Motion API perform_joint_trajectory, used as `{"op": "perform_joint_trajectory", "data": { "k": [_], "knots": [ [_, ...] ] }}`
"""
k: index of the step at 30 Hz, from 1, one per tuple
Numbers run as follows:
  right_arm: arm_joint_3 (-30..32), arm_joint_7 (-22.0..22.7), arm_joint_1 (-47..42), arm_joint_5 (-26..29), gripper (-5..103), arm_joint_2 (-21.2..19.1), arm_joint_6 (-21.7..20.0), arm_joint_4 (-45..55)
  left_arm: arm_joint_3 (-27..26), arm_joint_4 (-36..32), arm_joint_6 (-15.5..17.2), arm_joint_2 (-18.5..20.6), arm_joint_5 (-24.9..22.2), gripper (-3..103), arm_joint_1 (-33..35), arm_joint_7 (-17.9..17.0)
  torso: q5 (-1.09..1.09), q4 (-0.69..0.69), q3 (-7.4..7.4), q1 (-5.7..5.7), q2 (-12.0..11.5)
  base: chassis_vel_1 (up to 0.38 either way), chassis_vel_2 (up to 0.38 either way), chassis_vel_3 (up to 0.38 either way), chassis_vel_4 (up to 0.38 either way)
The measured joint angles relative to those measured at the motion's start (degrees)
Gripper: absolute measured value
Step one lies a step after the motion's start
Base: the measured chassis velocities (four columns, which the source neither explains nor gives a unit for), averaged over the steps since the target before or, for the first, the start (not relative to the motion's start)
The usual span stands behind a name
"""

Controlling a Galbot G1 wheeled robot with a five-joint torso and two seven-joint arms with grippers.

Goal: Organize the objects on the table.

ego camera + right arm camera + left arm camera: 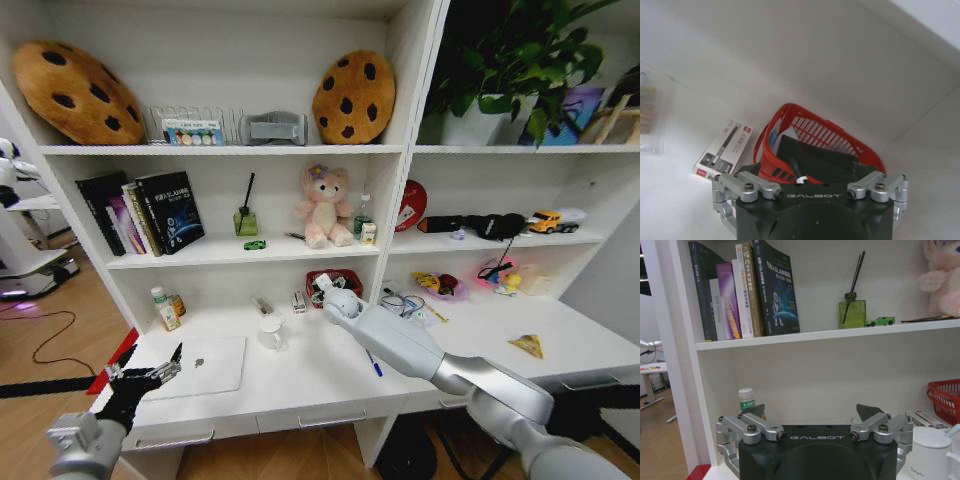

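On the white table [310, 385] lie a silver laptop [205, 366], a blue pen [373, 363] and a yellow triangular piece [528, 346]. A green-labelled white bottle [160, 306] [746, 399] stands at the back left. A tiny green toy car [255, 244] [880, 321] sits on the shelf above. My left gripper [150, 378] [812, 412] hovers open at the table's front left corner, beside the laptop. My right gripper [326, 291] [807, 172] is open over the red basket [338, 284] [812, 137] at the back of the table, its fingers either side of dark items inside.
A white mug [271, 331] [927, 450] and a small pen box [299, 302] [724, 148] stand left of the basket. Books [747, 290], a reed diffuser [852, 310] and a pink plush bear [324, 207] fill the shelf above. More clutter [440, 285] lies at the back right.
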Motion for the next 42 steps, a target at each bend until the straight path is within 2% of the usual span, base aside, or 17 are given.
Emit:
{"op": "perform_joint_trajectory", "data": {
  "k": [4,7,10,16,21,28,29,31,35,36,38,39,40,41,42],
  "knots": [
    [-0.55,0.97,0.04,2.43,100,-0.02,0.16,-1.47,0.0,0.0,0.0,0.0,0.0,100,0.0,0.0,0.0,-0.02,0.0,0.0,0.0,0.0,0.0,0.0,0.0],
    [-2.24,2.85,1.06,7.28,100,-0.47,0.26,-2.33,0.0,0.0,0.0,0.0,0.0,100,0.0,0.0,0.0,-0.01,0.0,0.0,0.0,0.0,0.0,0.0,0.0],
    [-2.49,3.16,1.46,7.83,100,0.26,0.3,-3.7,0.0,0.0,0.0,0.0,0.0,100,0.0,0.0,0.0,-0.02,0.0,0.0,0.0,0.0,0.0,0.0,0.0],
    [-2.48,2.9,1.36,6.42,100,1.33,0.38,-5.53,0.0,0.0,0.0,0.0,0.0,100,0.0,0.0,0.0,0.0,0.0,0.0,0.0,0.0,0.0,0.0,0.0],
    [-2.28,1.26,1.06,3.07,100,2.05,0.41,-7.2,0.0,0.0,0.0,0.0,0.0,100,0.0,0.0,0.0,-0.01,0.0,0.0,0.0,0.0,0.0,0.0,0.0],
    [-2.17,-0.61,2.1,1.55,100,3.55,0.46,-9.8,0.0,0.0,0.0,0.0,0.0,100,0.0,0.0,0.0,0.0,0.0,0.0,0.0,0.0,0.0,0.0,0.0],
    [-2.34,-1.04,2.32,0.88,102,3.82,0.47,-10.36,0.0,0.0,0.0,0.0,0.0,100,0.0,0.0,0.0,0.0,0.0,0.0,0.0,0.0,0.0,0.0,0.0],
    [-2.48,-2.26,2.64,-1.45,94,4.2,0.65,-11.5,0.0,0.0,0.0,0.0,0.0,100,0.0,0.0,0.0,-0.01,0.0,0.0,0.0,0.0,0.0,0.0,0.0],
    [-2.48,-2.81,2.84,-2.19,91,4.6,0.69,-12.38,0.0,0.0,0.0,0.0,0.0,100,0.0,0.0,0.01,-0.01,0.0,0.0,0.0,0.0,0.0,0.0,0.0],
    [-2.49,-3.37,2.91,-3.13,85,4.76,0.8,-12.9,0.0,0.0,0.0,0.0,0.0,100,0.0,0.0,0.0,0.0,0.0,0.0,0.0,0.0,0.0,0.0,0.0],
    [-2.49,-3.67,2.93,-3.67,85,4.81,0.88,-13.13,0.0,0.0,0.0,0.0,0.0,100,0.0,0.0,0.0,0.0,0.0,0.0,0.0,0.0,0.0,0.0,0.0],
    [-2.49,-4.01,2.93,-4.16,74,4.86,1.06,-13.43,0.0,0.0,0.0,0.0,0.0,100,0.0,0.0,0.0,-0.01,0.0,0.0,0.0,0.0,0.0,0.0,0.0],
    [-2.49,-4.14,2.93,-4.33,69,4.91,1.13,-13.58,0.0,0.0,0.0,0.0,0.0,100,0.0,0.0,0.0,-0.01,0.0,0.0,0.0,0.0,0.0,0.0,0.0],
    [-2.49,-4.14,2.93,-4.33,69,4.91,1.13,-13.58,0.0,0.0,0.0,0.0,0.0,100,0.0,0.0,0.0,-0.01,0.0,0.0,0.0,0.0,0.0,0.0,0.0],
    [-2.49,-4.23,2.93,-4.36,64,4.91,1.19,-13.61,0.0,0.0,0.0,0.0,0.0,100,0.0,0.0,0.0,-0.01,0.0,0.0,0.0,0.0,0.0,0.0,0.0]
  ]
}}
